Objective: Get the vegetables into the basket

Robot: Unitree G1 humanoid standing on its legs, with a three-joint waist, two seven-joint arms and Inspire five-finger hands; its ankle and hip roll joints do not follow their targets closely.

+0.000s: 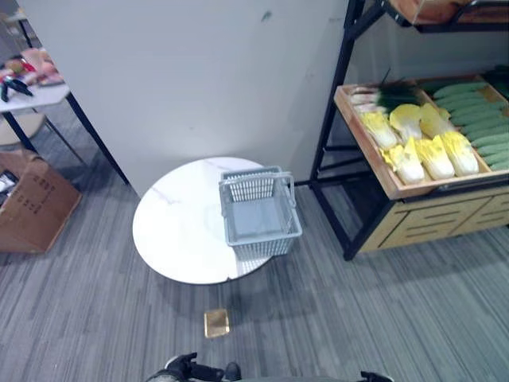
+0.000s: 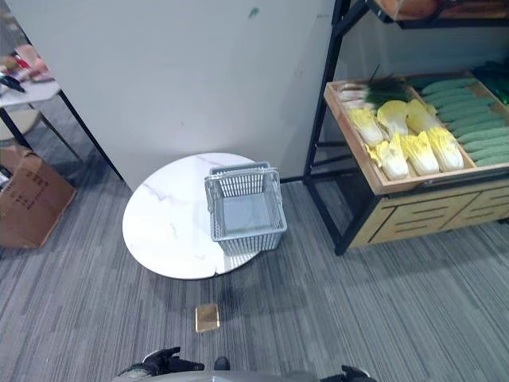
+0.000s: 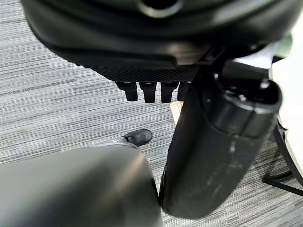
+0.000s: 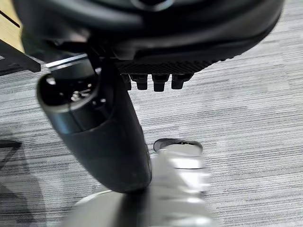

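Vegetables [image 1: 433,131] lying untouched in the wooden shelf tray [image 1: 374,163], well apart from the empty grey basket [image 1: 258,215] on the round white table [image 1: 175,227]. Left hand [image 3: 156,92] and right hand [image 4: 154,81] hanging by the robot's sides, fingers relaxed, holding nothing. Apparently at the very start; next, an approach to the shelf and a grasp on one vegetable.
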